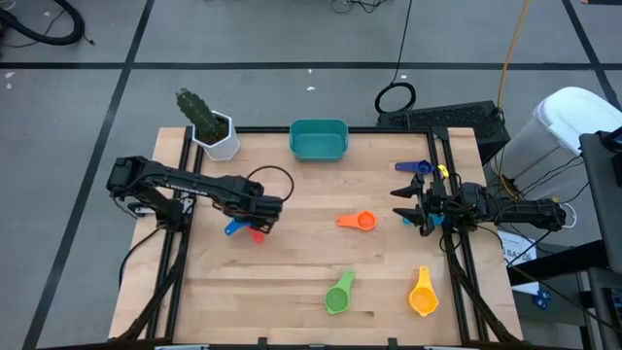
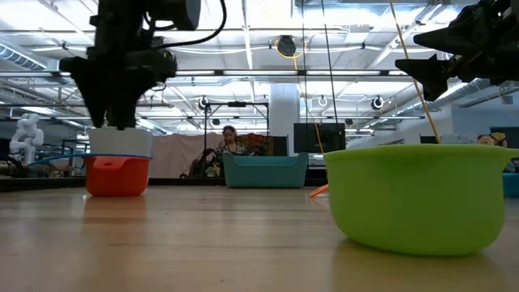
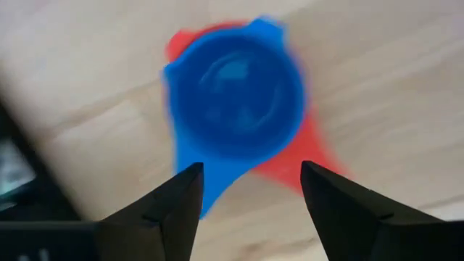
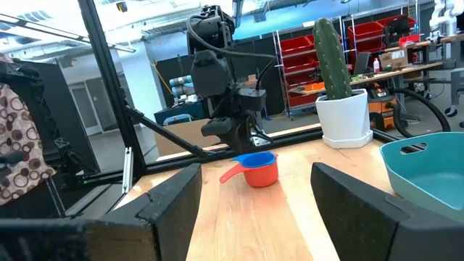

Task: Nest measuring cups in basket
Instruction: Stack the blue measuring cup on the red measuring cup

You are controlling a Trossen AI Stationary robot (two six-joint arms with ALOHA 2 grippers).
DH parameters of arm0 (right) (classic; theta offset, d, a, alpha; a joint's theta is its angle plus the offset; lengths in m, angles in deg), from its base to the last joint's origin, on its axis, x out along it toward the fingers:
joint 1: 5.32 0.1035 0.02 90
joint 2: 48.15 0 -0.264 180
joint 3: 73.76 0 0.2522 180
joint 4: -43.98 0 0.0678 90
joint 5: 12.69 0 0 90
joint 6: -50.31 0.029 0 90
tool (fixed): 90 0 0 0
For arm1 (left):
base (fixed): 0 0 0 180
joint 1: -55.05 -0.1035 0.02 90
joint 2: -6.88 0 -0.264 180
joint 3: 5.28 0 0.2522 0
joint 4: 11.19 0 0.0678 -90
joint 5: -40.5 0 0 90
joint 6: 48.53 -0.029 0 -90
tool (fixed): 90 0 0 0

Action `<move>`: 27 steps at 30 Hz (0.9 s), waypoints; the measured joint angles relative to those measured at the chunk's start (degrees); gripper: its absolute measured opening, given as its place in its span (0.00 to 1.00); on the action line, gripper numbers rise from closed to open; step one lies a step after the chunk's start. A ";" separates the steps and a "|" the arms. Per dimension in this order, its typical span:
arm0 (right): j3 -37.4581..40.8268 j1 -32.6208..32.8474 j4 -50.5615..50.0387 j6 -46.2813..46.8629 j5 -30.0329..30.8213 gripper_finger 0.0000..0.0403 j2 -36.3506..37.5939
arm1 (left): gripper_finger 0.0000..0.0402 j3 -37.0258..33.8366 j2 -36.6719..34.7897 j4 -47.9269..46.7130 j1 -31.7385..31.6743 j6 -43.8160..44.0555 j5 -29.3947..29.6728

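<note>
**Blue cup sits in red cup, far from the basket: risks ahead**

On the left half of the table, the left gripper (image 1: 260, 216) hovers just above a blue measuring cup (image 3: 232, 87) that sits inside a red measuring cup (image 4: 259, 172). The left wrist view shows its fingers apart, straddling the blue cup's handle side without touching it; nothing is held. The right gripper (image 1: 416, 206) waits at the right edge of the table, jaws wide and empty, beside a dark blue cup (image 1: 413, 167).

The teal basket (image 1: 319, 140) stands at the far edge, centre, and appears to hold no cups. An orange cup (image 1: 358, 222) lies mid-table, a green cup (image 1: 339, 295) and a yellow cup (image 1: 423, 295) lie near the front.

Likely trouble from here:

- The two handles splay in different directions, so a pinch on one handle probably lifts only the blue cup and leaves the red one behind, or tips the pair.
- The stack looks loosely seated; a fingertip brushing the rim as the arm moves could knock the blue cup out and undo the nesting.
- The white pot with cactus (image 1: 216, 131) stands behind this stack, to the left of the basket, so a low carry toward the basket that strays left risks clipping it.
- Nesting order matters: a larger cup dropped onto a smaller one will perch rather than seat.
</note>
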 joint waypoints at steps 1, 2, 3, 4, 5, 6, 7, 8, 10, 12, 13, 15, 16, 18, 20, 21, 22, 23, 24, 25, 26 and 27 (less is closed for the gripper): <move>0.00 0.00 0.00 0.01 0.00 0.62 0.00 | 0.58 0.00 0.00 -1.94 0.00 -0.86 -0.79; 0.00 0.00 0.00 0.00 0.00 0.62 0.00 | 0.58 -0.01 0.00 -3.43 0.00 -1.78 -1.57; -0.02 0.02 -0.02 0.02 0.00 0.62 0.00 | 0.58 -0.04 -0.02 -4.01 0.00 -2.49 -2.44; -0.01 0.00 -0.01 0.01 0.00 0.62 0.00 | 0.58 -0.04 -0.02 -3.79 0.09 -2.89 -3.02; 0.00 0.01 0.00 0.00 0.00 0.62 0.00 | 0.58 -0.04 -0.02 -2.99 0.30 -2.94 -3.35; -0.01 0.01 -0.01 0.02 0.00 0.62 0.00 | 0.58 -0.04 -0.02 -1.85 0.61 -3.01 -3.45; 0.00 0.01 -0.02 0.00 0.00 0.62 0.00 | 0.58 -0.04 -0.02 -0.51 1.03 -3.44 -3.47; -0.01 0.00 -0.01 0.00 0.00 0.62 0.00 | 0.58 -0.04 -0.02 0.83 1.45 -4.44 -3.56; -0.02 0.00 0.00 0.00 0.00 0.62 -0.02 | 0.58 -0.04 -0.02 2.16 2.27 -7.40 -3.52; -0.01 0.00 -0.01 0.02 0.00 0.62 0.00 | 0.58 -0.04 -0.02 1.31 2.96 -10.10 -2.70; -0.01 0.02 -0.01 0.01 0.00 0.62 0.00 | 0.58 -0.04 -0.02 0.28 3.23 -10.92 -1.74; 0.00 0.02 0.00 0.00 0.00 0.62 0.00 | 0.58 -0.04 -0.02 -3.15 3.71 -11.24 -0.02; -0.01 0.00 0.00 0.01 0.00 0.62 0.00 | 0.58 -0.04 -0.04 -4.95 3.83 -11.28 0.69; -0.02 0.00 0.00 0.02 0.00 0.62 0.00 | 0.58 -0.04 -0.04 -7.63 3.92 -11.38 2.01; 0.00 0.01 -0.01 0.01 0.00 0.62 0.00 | 0.58 -0.04 -0.04 -8.85 4.16 -11.43 3.05; 0.00 0.01 -0.01 0.02 0.00 0.62 0.00 | 0.58 -0.04 -0.05 -8.89 4.22 -11.75 3.58; -0.01 0.02 -0.02 0.01 0.00 0.62 0.00 | 0.58 -0.04 -0.05 -8.58 4.29 -12.06 4.13; 0.00 0.00 -0.02 0.02 0.00 0.62 0.00 | 0.58 -0.04 -0.06 -8.27 4.38 -12.49 4.68; 0.00 0.02 0.00 0.01 0.00 0.62 -0.01 | 0.58 -0.04 -0.06 -8.12 4.49 -12.82 5.22; -0.01 0.00 0.00 0.01 0.00 0.62 -0.01 | 0.58 -0.04 -0.06 -8.10 4.57 -13.20 5.67; -0.02 0.00 0.00 0.02 0.00 0.62 0.00 | 0.58 -0.04 -0.06 -8.08 4.67 -13.60 6.16; -0.02 0.02 -0.02 0.02 0.00 0.62 0.00 | 0.58 -0.04 -0.07 -8.09 4.84 -14.17 6.69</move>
